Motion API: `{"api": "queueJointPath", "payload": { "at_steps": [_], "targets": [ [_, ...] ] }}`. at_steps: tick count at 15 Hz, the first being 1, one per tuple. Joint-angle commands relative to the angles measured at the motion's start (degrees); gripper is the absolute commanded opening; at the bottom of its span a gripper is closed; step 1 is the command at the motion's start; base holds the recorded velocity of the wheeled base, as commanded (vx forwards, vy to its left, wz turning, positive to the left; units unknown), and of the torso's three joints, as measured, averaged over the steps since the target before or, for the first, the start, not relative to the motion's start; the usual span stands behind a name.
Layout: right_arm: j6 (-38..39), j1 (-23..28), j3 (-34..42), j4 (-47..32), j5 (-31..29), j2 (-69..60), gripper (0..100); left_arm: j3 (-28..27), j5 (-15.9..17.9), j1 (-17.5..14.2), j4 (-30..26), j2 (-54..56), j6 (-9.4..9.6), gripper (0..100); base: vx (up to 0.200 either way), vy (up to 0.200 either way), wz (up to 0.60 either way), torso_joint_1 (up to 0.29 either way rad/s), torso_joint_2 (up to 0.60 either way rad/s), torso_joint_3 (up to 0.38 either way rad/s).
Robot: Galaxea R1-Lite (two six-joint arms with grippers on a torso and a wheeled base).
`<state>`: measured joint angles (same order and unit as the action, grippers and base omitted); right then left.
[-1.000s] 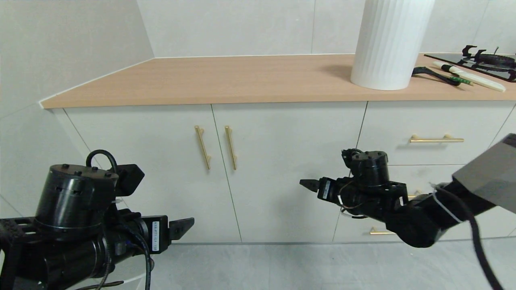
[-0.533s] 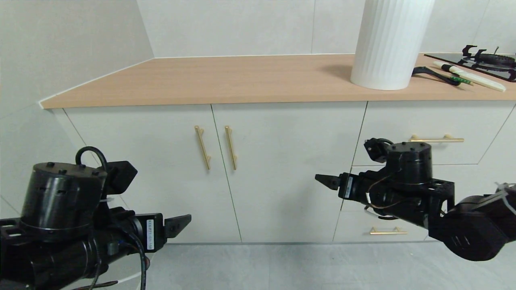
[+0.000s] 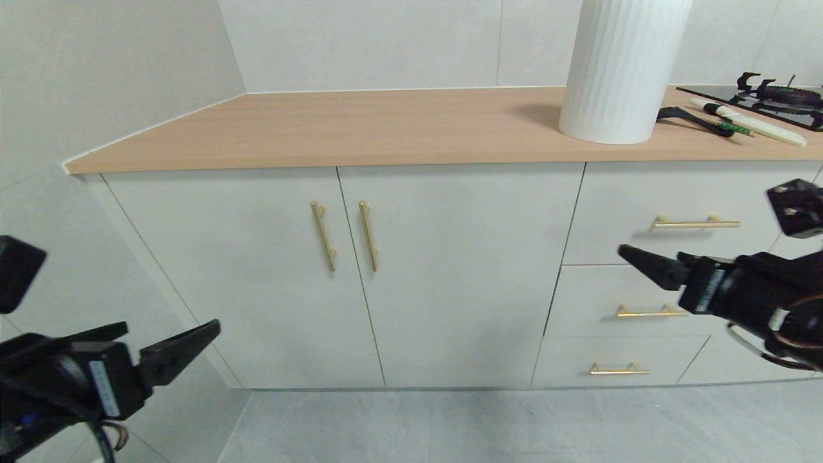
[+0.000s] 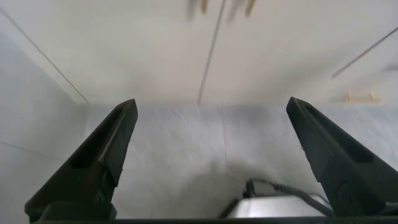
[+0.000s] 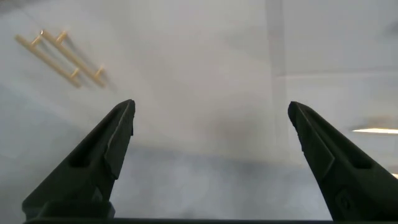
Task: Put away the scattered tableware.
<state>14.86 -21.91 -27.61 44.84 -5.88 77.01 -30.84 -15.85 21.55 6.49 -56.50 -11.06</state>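
i'm at the approach: left hand [image 4: 211, 107] and right hand [image 5: 211, 109] hang before the cabinet [image 3: 450, 270], both apart and empty. next, the right hand must rise to the utensils [image 3: 746, 122] on the worktop [image 3: 360, 125].

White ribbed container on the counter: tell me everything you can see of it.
The white ribbed container is a tall, matte cylinder with fine vertical ribs. It stands upright on the wooden countertop, its top cut off by the picture's edge. A black utensil lies close by its base; whether they touch is unclear.
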Motion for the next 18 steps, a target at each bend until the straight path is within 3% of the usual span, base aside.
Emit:
{"api": "queueJointPath", "payload": {
  "at_steps": [1, 4, 7, 8, 9, 12, 15, 18],
  "targets": [
    [-8.09, 8.02, 9.86, -1.77, -0.72, -23.04, 100, 4.83, -0.32, -6.35, -2.27, 20.47, 10.09, 100, 0.000, 0.000, 0.00, 0.000, 0.00, 0.000],
    [-13.54, 13.12, 8.01, -20.40, -0.72, -42.91, 100, 3.95, -0.32, -8.63, -9.03, 31.72, 11.06, 100, 0.000, 0.000, 0.00, 0.000, 0.00, 0.000],
    [-13.89, 14.17, 2.12, -41.59, -1.77, -57.94, 100, 2.19, -0.24, -12.06, -12.73, 39.72, 11.23, 100, 0.000, 0.000, 0.00, 0.000, 0.00, 0.000],
    [-13.89, 14.88, 1.42, -45.01, -2.65, -60.75, 100, 1.84, -0.24, -13.20, -12.90, 41.56, 11.32, 100, 0.000, 0.000, 0.00, 0.000, 0.00, 0.000],
    [-13.89, 16.98, 1.51, -48.09, -3.00, -64.79, 100, 1.66, -0.24, -14.96, -12.90, 44.46, 12.55, 100, 0.000, 0.000, 0.00, 0.000, 0.00, 0.000],
    [-14.07, 22.35, 1.95, -52.48, -1.24, -72.96, 100, 2.19, -0.06, -19.71, -13.60, 50.53, 13.34, 100, 0.000, 0.000, 0.00, 0.000, 0.00, 0.000],
    [-13.63, 22.26, 2.65, -54.68, -0.19, -77.01, 100, 2.37, 0.47, -21.11, -19.58, 56.42, 13.69, 100, 0.000, 0.000, 0.00, 0.000, 0.00, 0.000],
    [-12.31, 22.17, 8.28, -54.42, -0.36, -77.01, 100, 7.11, 0.38, -21.29, -19.76, 56.50, 12.81, 100, 0.000, 0.000, 0.00, 0.000, 0.00, 0.000]
  ]
}}
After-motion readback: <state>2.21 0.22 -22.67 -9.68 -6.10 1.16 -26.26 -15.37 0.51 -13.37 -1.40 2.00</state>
